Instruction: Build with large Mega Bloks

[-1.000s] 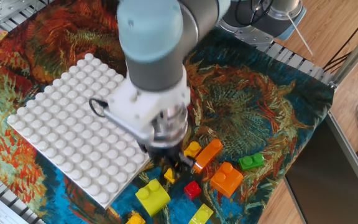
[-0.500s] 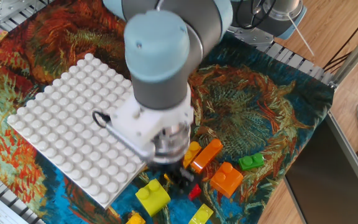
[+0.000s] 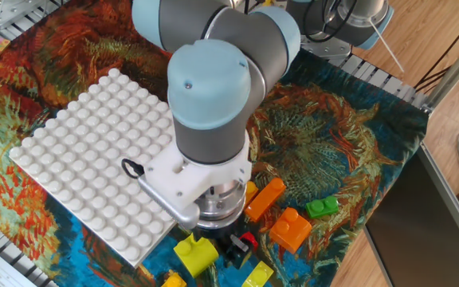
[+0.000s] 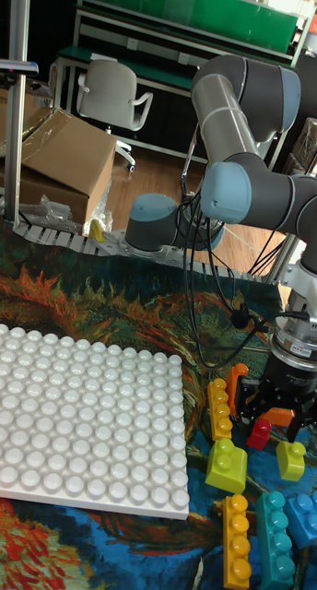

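My gripper [image 4: 272, 415] hangs low over the cluster of Mega Bloks at the baseplate's right side, its black fingers spread apart and open. A small red brick [image 4: 261, 433] lies just below and between the fingers; in the fixed view the red brick [image 3: 250, 237] peeks out beside the gripper [image 3: 240, 244]. Around it lie a lime brick [image 4: 227, 464], a yellow bar [image 4: 218, 407], a long orange bar [image 3: 265, 198], an orange brick [image 3: 291, 229] and a small green brick [image 3: 322, 207]. Nothing is held.
The white studded baseplate [image 3: 86, 159] lies left of the gripper, bare. More bricks sit at the front edge: a yellow bar [image 4: 236, 539], a teal bar [image 4: 272, 537], a blue brick [image 4: 311, 516]. A cable loop [image 3: 131, 169] hangs off the wrist.
The gripper has shifted toward the front, over the red brick. The wrist now hides the small yellow brick seen earlier.
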Controlling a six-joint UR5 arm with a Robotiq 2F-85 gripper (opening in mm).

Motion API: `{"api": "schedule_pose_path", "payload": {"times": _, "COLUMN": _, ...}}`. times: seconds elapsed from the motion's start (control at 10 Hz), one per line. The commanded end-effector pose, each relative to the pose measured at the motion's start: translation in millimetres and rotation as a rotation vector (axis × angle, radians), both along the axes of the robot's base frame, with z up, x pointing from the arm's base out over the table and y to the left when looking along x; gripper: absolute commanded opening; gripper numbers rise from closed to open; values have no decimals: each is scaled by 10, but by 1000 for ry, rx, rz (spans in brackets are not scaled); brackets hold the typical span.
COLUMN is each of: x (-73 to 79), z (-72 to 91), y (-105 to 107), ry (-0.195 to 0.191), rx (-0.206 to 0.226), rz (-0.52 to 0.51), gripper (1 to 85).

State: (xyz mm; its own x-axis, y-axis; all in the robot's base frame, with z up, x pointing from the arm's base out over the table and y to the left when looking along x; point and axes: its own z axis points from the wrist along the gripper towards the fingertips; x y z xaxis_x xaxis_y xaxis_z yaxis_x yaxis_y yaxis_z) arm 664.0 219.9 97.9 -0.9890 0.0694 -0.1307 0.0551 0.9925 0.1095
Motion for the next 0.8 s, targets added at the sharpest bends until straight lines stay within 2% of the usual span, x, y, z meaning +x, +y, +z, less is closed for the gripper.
{"api": "schedule_pose_path", "payload": {"times": 0.0, "x": 70, "z": 7, "y": 3, "ry": -18, "rx": 2, "rz": 8, "gripper": 640}}
{"api": "schedule_pose_path", "payload": {"times": 0.4, "x": 63, "z": 9, "y": 30, "ry": -11, "rx": 18, "rz": -28, "gripper": 617}}
{"api": "schedule_pose_path", "payload": {"times": 0.5, "x": -2, "z": 15, "y": 77, "ry": -7, "rx": 23, "rz": -53, "gripper": 617}}
{"api": "schedule_pose_path", "payload": {"times": 0.6, "x": -118, "z": 35, "y": 121, "ry": 19, "rx": 23, "rz": -90, "gripper": 617}}
{"api": "schedule_pose_path", "payload": {"times": 0.7, "x": -191, "z": 25, "y": 226, "ry": 11, "rx": 54, "rz": -125, "gripper": 603}}
